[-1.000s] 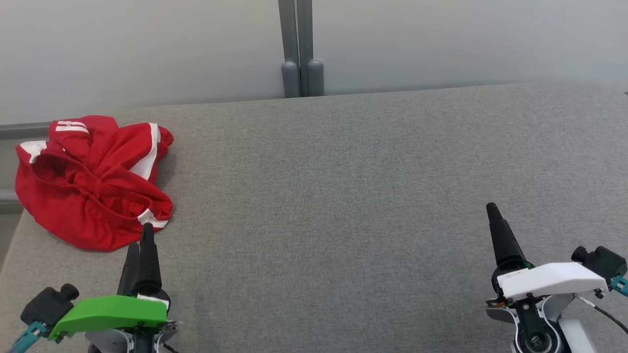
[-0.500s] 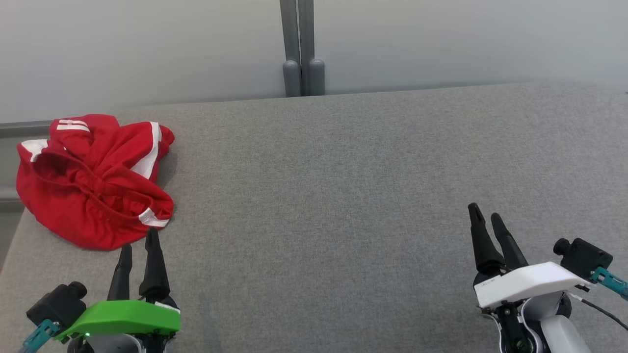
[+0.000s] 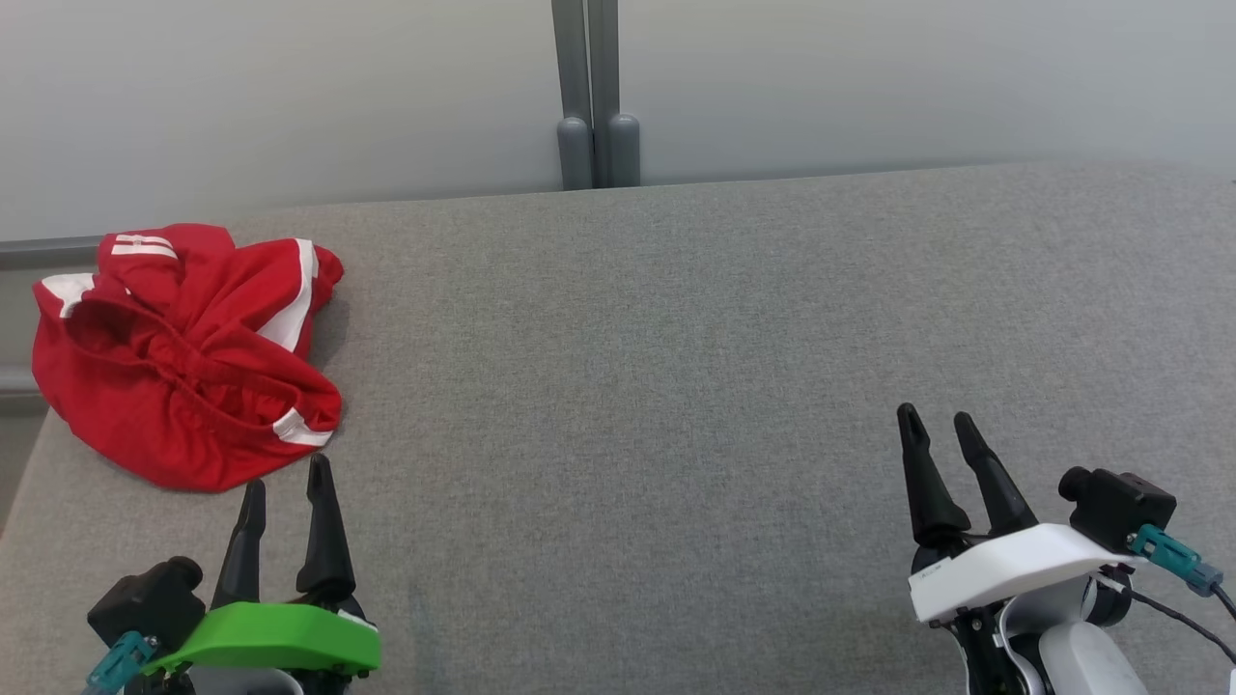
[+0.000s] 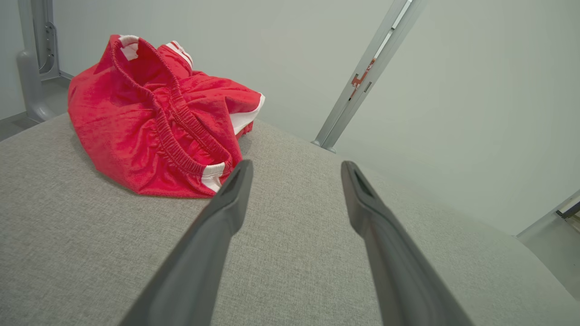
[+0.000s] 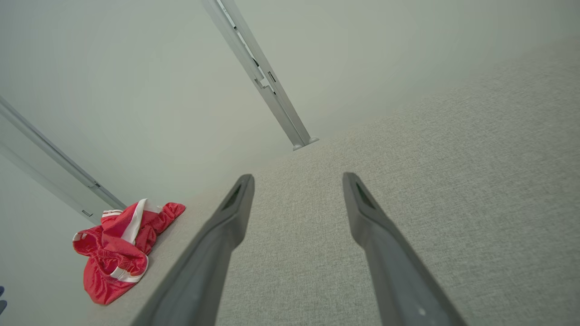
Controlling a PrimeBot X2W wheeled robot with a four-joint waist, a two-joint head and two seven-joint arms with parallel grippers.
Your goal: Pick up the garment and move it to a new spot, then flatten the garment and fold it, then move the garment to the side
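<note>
At the far left corner of the grey counter (image 3: 676,386), the red garment (image 3: 183,357) lies in a crumpled heap. Its white stripes are twisted through the folds, and its left side seems to bulge over the counter's edge.

That position is the main worry. If the approach comes in low and pushes instead of pinching, the heap could slide left and drop off the counter. A shallow bite on one loose fold could also slip. The bundle would then trail out unevenly as it is carried, making the flattening harder. The gathered elastic waistband (image 4: 176,122) loops across the top, and a fingertip could hook under it and drag the whole lot.

The left end effector (image 3: 287,473) is just near of the garment's near edge. Its two dark fingers (image 3: 323,531) are spread wide and point toward the cloth. They hold nothing, and a strip of bare counter separates them from the fabric.

The right end effector (image 3: 935,414) is well apart, over the near right of the counter. It is likewise spread wide, empty and touching nothing.
</note>
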